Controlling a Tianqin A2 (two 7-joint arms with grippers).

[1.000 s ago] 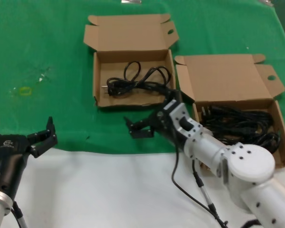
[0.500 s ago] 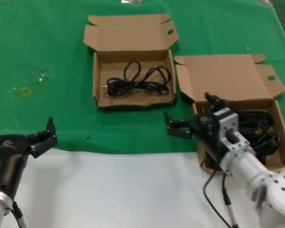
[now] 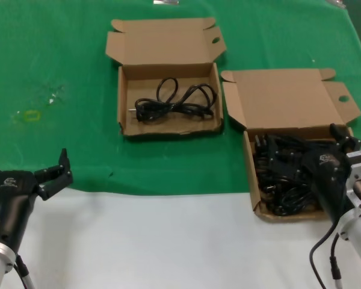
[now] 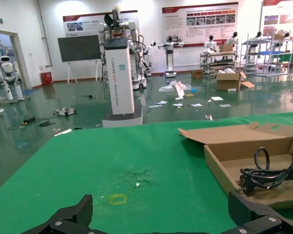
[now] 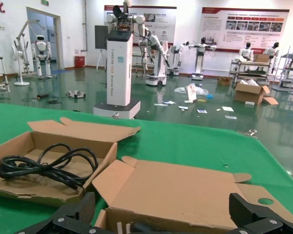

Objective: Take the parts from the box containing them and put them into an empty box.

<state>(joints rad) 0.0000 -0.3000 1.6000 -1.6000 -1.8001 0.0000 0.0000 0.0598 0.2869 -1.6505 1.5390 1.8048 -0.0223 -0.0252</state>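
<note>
Over full box (image 3: 356, 158) | right pincer (image 3: 316, 158) (spread) | left pincer (image 3: 27, 168) parked

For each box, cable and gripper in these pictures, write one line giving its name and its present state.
Left box: lid open, one coiled cable inside.
Right box: lid open, pile of cables inside.
Left gripper: open, empty, near the table's front edge.
Right gripper: open, empty, over the right box.

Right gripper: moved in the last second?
Yes. The right gripper swung from in front of the box holding one cable toward the robot's right, and now sits over the full box.
</note>
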